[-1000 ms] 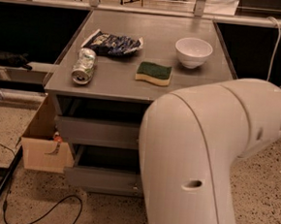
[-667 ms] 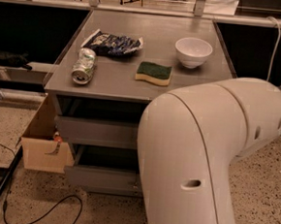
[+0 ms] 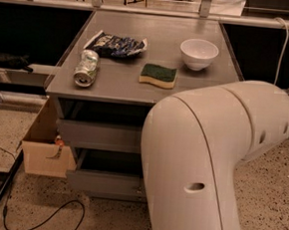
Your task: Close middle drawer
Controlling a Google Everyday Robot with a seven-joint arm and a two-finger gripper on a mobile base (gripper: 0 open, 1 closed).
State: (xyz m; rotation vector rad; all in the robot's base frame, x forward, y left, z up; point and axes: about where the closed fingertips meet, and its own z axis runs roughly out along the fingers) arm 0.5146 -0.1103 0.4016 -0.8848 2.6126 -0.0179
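Observation:
The grey cabinet (image 3: 136, 94) has stacked drawer fronts under its top. The middle drawer (image 3: 100, 136) shows as a plain grey front below a dark gap, standing out a little from the cabinet. Its right part and its knob are hidden behind my arm. A lower grey front (image 3: 104, 183) sits beneath another dark gap. My large white arm (image 3: 216, 157) fills the right foreground. The gripper is out of view.
On the top lie a crushed can (image 3: 86, 68), a dark snack bag (image 3: 116, 45), a green-and-yellow sponge (image 3: 158, 75) and a white bowl (image 3: 199, 53). An open cardboard box (image 3: 44, 149) stands left of the drawers. A black cable (image 3: 41, 214) and a black pole (image 3: 4, 188) lie on the floor.

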